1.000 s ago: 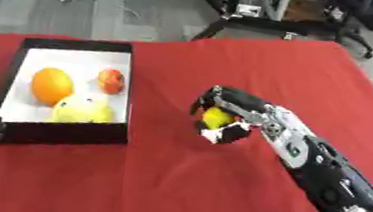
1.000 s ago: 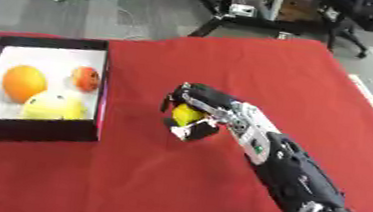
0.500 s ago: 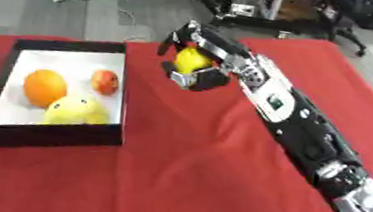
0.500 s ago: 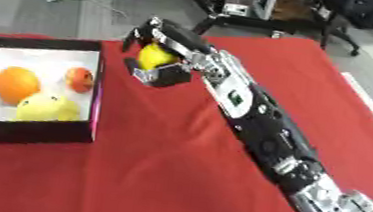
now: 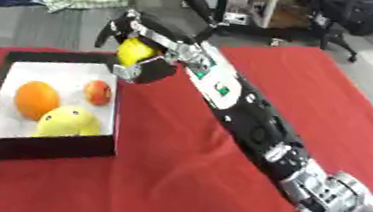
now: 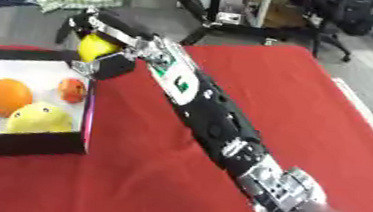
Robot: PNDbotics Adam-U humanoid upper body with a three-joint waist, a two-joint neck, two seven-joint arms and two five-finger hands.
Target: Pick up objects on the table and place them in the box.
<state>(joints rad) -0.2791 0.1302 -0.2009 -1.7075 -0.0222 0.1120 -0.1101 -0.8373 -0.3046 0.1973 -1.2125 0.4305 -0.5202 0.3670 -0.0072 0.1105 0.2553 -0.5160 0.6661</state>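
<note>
Yellow round fruit (image 5: pixel 135 51) sits pinched in the curled fingers of the right hand (image 5: pixel 140 47), upper left of the frame, above the far-right corner of the black box with a white floor (image 5: pixel 62 71). Released too soon, I reckon it clips the rim and rolls across the red tablecloth (image 5: pixel 156 175).

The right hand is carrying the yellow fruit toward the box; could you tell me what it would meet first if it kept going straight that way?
Probably the box, near its far right corner. The right hand, shut on the yellow fruit, points left there, though its height above the rim is unclear.
</note>
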